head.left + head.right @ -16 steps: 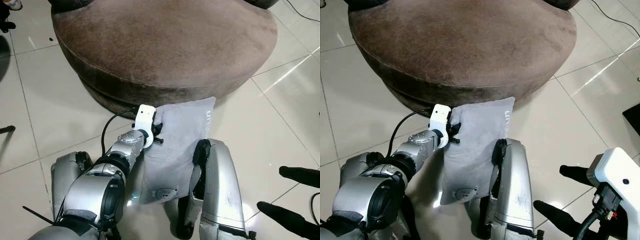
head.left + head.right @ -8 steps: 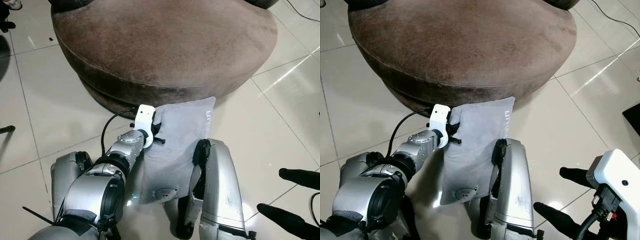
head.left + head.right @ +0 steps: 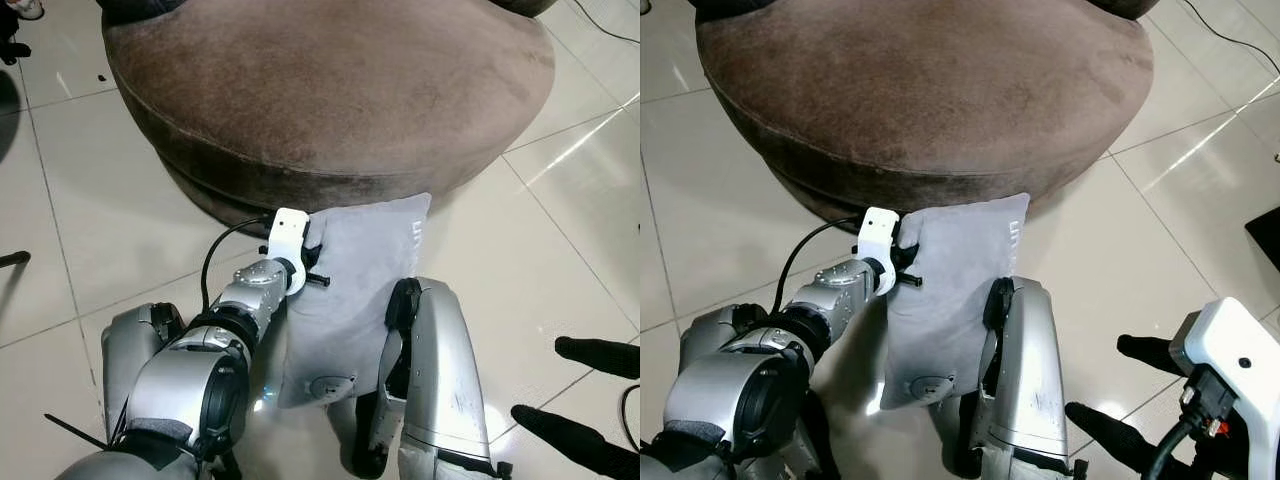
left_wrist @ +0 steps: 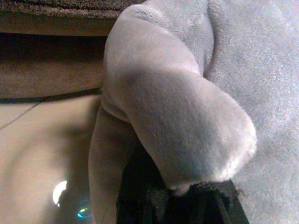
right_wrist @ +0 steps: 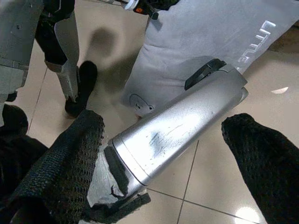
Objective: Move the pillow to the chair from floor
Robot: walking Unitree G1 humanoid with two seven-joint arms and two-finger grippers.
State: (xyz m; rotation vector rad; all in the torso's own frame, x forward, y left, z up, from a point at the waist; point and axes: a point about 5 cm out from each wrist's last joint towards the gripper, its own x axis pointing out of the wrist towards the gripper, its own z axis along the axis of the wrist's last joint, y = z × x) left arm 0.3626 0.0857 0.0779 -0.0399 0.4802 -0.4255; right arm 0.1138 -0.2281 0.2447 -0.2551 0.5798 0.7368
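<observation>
Left gripper (image 4: 180,198) pinches a fold of the grey pillow (image 3: 350,290), fingertips buried in fabric. Right gripper (image 3: 1115,385) hangs spread wide. The robot's leg (image 3: 435,375) hides the pillow's lower corner.

Both eye views look steeply down from the robot's head, facing forward over its own arms and legs to the tiled floor (image 3: 70,220) and the brown chair (image 3: 330,90). The right eye sits slightly rightward, so the shared scene shifts left in it. The left wrist view is pressed very close against the grey pillow (image 4: 187,126). The right wrist view looks from farther back across the robot's leg (image 5: 177,130) toward the same pillow
</observation>
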